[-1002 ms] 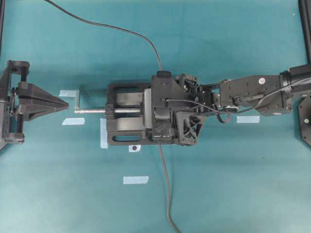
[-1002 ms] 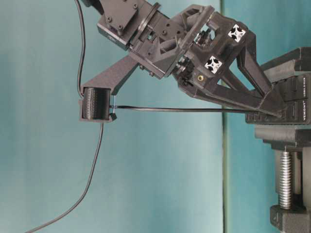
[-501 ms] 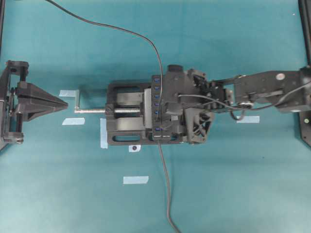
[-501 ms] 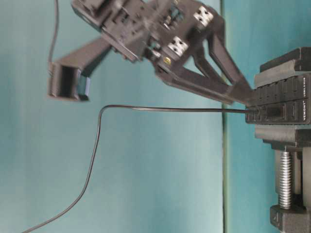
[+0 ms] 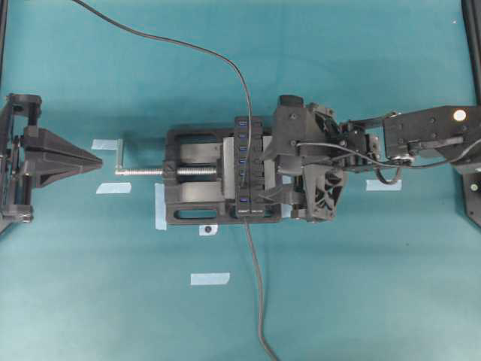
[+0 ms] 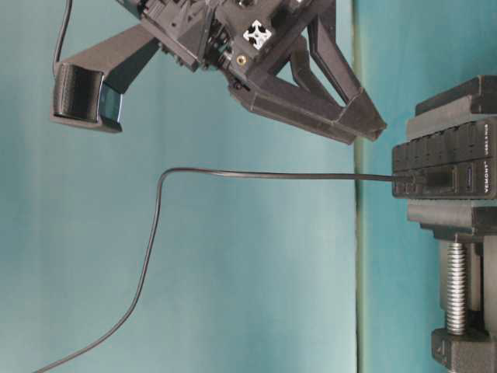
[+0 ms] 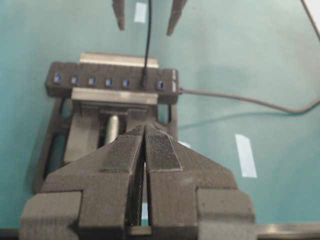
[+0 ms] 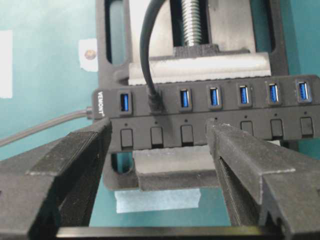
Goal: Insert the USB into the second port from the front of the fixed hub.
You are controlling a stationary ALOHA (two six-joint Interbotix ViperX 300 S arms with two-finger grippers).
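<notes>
USB plug [image 8: 156, 102] sits seated in the hub [image 8: 210, 112], in the second port from the end bearing the brand label, its thin cable [image 6: 233, 174] trailing away. Right end effector [image 8: 160, 165] hangs released just above the hub, holding nothing. Left end effector [image 7: 145, 150] is clenched, well apart from the vise [image 5: 188, 188].

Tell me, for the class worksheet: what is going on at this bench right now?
A two-armed robot is plugging a cable into a hub clamped in a vise. The USB sits in the second port from the end with the hub's own grey cable. The right gripper hangs open above the hub, holding nothing. The left gripper is shut and empty, parked off to the side near the vise's screw.
</notes>
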